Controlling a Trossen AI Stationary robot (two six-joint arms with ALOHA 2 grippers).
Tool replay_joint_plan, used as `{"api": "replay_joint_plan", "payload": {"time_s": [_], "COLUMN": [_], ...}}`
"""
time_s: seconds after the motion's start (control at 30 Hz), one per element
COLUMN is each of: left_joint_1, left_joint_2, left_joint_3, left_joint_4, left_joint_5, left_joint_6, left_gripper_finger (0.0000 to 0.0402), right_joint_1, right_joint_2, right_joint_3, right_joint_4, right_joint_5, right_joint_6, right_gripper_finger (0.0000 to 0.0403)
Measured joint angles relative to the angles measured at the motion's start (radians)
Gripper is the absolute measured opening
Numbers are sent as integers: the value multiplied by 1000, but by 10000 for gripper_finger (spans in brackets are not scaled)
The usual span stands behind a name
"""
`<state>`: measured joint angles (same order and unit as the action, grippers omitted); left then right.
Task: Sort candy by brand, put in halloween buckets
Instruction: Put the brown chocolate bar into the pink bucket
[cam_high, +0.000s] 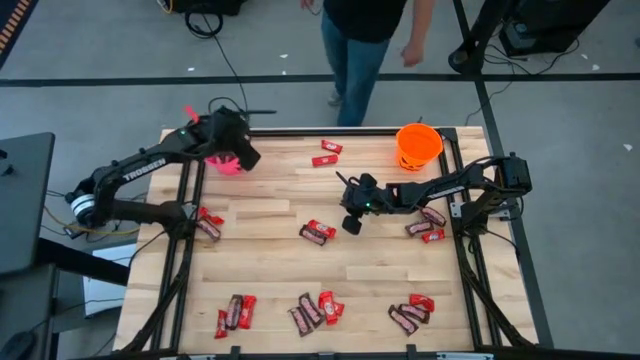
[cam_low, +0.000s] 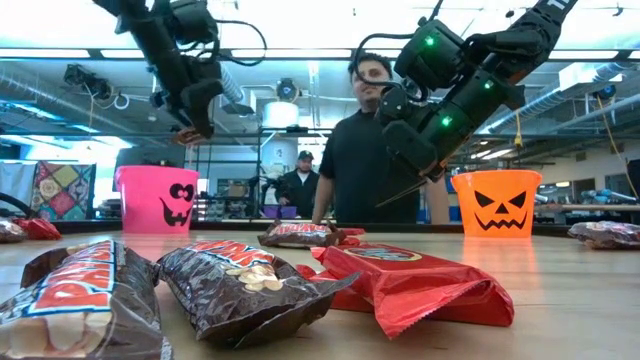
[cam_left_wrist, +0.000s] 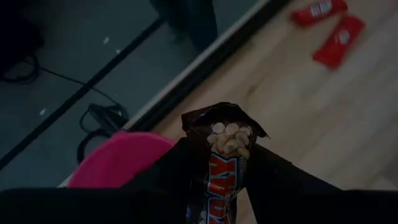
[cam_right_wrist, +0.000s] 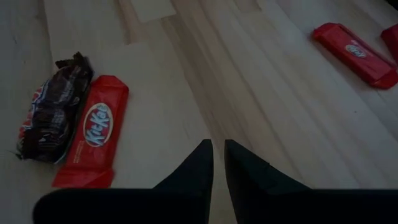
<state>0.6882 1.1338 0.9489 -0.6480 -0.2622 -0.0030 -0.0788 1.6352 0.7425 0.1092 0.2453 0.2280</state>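
The left tool (cam_high: 243, 155) hangs over the pink bucket (cam_high: 225, 164), its fingers closed on a dark brown PayDay bar (cam_left_wrist: 225, 165). In the left wrist view the bar sticks straight out from between the fingers, its long axis in line with them and its crimped end pointing away from the tool, with the bucket's rim just beside and below it.

The right tool (cam_high: 350, 222) hovers above the desk (cam_high: 270, 270) well clear of the pink bucket, near the orange bucket (cam_high: 418, 145). Its fingers are almost together and hold nothing. Below it lie a red KitKat bar (cam_right_wrist: 92, 132) and a brown bar (cam_right_wrist: 50, 115) side by side and touching, long axes parallel.

The risks, as I judge them: the held bar appears to sit near the pink bucket's edge, so an early release could bounce it off the rim onto the desk or floor. The touching pair is the other trap, since closing on the KitKat could drag its neighbour along and mix the brands. A person (cam_high: 365, 40) stands just beyond the desk's far edge.
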Motion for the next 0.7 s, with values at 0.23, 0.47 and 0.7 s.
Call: {"api": "replay_joint_plan", "payload": {"time_s": [0.23, 0.47, 0.7], "left_joint_1": [67, 73, 85], "left_joint_2": [-9, -8, -8], "left_joint_3": [-117, -220, -294], "left_joint_4": [231, 349, 416], "left_joint_5": [14, 13, 10], "left_joint_6": [34, 30, 23], "left_gripper_finger": [138, 138, 138], "right_joint_1": [0, 0, 0], "right_joint_2": [0, 0, 0], "right_joint_3": [0, 0, 0], "right_joint_4": [4, 4, 5], "right_joint_5": [1, 1, 23], "right_joint_6": [-2, -2, -3], "right_gripper_finger": [55, 55, 55]}}
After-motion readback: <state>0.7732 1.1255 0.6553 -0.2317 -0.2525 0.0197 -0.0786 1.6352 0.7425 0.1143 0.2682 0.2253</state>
